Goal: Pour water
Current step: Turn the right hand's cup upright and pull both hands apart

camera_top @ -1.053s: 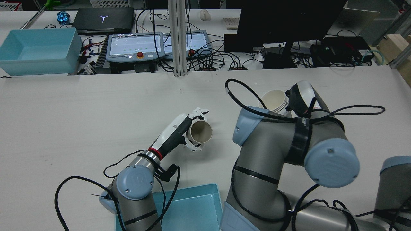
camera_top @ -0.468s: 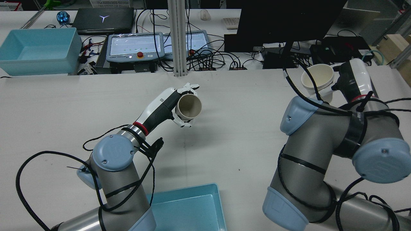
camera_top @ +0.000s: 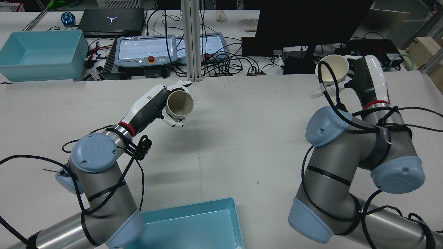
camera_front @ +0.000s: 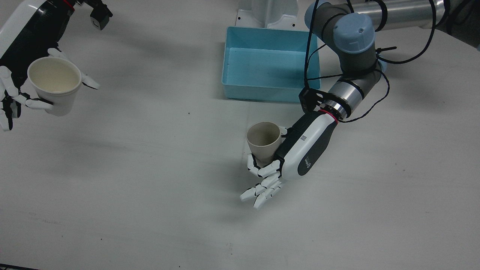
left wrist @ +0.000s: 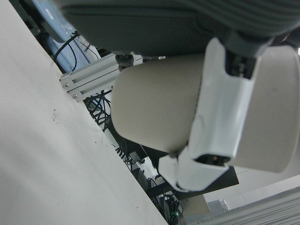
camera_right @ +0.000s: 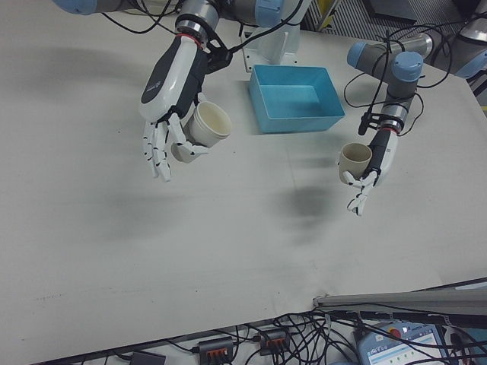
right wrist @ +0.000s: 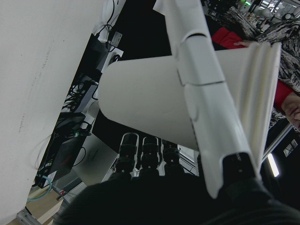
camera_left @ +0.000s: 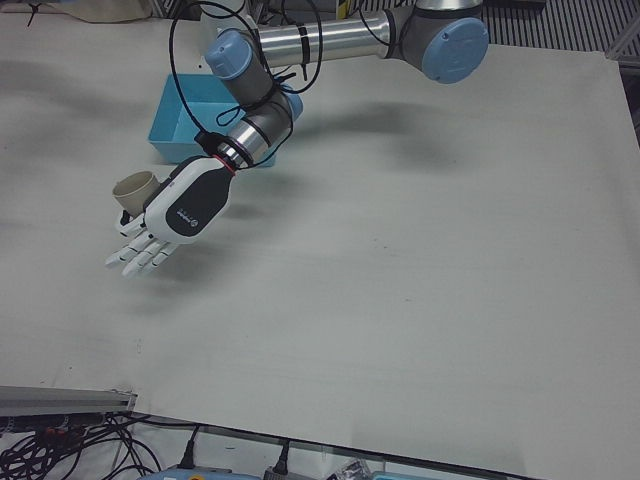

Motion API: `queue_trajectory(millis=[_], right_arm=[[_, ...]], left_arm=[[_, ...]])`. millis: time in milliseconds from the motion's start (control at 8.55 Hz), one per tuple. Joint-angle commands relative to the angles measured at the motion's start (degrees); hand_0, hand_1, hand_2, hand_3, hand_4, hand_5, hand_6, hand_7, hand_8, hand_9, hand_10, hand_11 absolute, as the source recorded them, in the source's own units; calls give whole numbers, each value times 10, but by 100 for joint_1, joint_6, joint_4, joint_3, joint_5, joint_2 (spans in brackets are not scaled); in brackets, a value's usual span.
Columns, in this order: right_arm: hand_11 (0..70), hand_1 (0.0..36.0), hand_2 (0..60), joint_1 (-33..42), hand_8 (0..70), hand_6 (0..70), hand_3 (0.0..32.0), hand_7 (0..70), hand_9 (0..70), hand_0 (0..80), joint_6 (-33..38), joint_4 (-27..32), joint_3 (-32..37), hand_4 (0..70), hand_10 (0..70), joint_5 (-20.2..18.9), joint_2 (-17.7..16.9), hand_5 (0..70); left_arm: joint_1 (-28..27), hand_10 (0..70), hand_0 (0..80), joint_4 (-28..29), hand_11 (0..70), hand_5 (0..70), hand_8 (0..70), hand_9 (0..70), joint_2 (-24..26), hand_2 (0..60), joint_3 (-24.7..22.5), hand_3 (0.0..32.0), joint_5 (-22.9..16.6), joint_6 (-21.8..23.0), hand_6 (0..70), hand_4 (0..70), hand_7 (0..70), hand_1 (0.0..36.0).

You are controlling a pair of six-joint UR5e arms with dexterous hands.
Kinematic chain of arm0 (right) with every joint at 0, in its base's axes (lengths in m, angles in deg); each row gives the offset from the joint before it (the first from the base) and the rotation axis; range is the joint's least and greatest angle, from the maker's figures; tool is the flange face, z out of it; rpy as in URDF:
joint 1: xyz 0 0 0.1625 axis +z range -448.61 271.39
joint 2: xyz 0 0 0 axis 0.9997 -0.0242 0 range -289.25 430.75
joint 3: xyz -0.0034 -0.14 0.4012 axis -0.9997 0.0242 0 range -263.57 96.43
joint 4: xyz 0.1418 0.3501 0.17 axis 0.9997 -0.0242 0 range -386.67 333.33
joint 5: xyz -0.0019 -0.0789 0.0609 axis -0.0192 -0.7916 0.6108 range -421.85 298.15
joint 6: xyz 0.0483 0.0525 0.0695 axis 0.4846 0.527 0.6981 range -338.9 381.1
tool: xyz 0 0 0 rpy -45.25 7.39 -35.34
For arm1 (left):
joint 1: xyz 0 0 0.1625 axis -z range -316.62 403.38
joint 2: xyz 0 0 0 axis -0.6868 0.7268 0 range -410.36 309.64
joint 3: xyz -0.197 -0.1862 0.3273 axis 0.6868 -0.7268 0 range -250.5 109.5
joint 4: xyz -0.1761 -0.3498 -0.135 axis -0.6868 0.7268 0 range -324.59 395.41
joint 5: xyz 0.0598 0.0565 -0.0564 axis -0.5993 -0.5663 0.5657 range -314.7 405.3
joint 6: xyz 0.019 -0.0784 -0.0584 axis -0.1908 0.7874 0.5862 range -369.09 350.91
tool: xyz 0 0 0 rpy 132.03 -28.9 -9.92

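Note:
My left hand point(camera_front: 300, 148) holds a tan paper cup point(camera_front: 263, 139) above the middle of the table; a thumb and one finger wrap it while the other fingers stretch out. The tan cup point(camera_top: 180, 103) stands mouth up in the front view and leans slightly in the rear view. My right hand point(camera_front: 22, 52) grips a stack of white paper cups point(camera_front: 56, 85), lifted high near the table's side. In the rear view the white cups point(camera_top: 333, 71) and right hand point(camera_top: 367, 77) are well apart from the left hand point(camera_top: 147, 109). Close up, fingers point(left wrist: 225, 117) cross the tan cup point(left wrist: 150, 112). I cannot see liquid in any cup.
A light blue bin point(camera_front: 268, 67) sits on the robot's side of the table between the arms, also the bin point(camera_top: 193, 221) in the rear view. Beyond the table's far edge are teach pendants point(camera_top: 145, 50), a monitor point(camera_top: 311, 20), cables and another blue bin point(camera_top: 41, 55).
Both arms swung apart. The left hand carried the tan cup up and left in the rear view; the right hand carried the white cups right and higher.

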Motion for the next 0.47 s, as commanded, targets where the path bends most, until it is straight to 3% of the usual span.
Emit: queue_trajectory(millis=[0, 117, 234, 351], right_arm=[[183, 254, 0, 12, 136, 194, 0, 187, 130, 800, -230, 2358, -602, 518, 111, 82, -1401, 363], [195, 229, 0, 230, 133, 186, 0, 173, 130, 800, -406, 2748, -710, 481, 119, 21, -1527, 335], [200, 226, 0, 249, 135, 194, 0, 178, 132, 797, -434, 3187, -772, 504, 123, 12, -1815, 343], [206, 226, 0, 249, 137, 219, 0, 191, 131, 800, -600, 4062, -703, 595, 129, -371, -2131, 366]], left_arm=[[481, 44, 747, 26, 93, 700, 49, 32, -47, 554, -9, 0, -260, 16, 120, 353, 116, 360], [639, 44, 747, 35, 94, 700, 48, 31, -47, 551, 0, 0, -469, 33, 119, 353, 116, 360], [754, 45, 751, 235, 95, 700, 48, 30, -195, 553, 0, 0, -515, 330, 121, 357, 116, 360], [868, 46, 755, 428, 96, 700, 49, 30, -675, 553, -35, 0, -515, 828, 122, 359, 116, 360]])
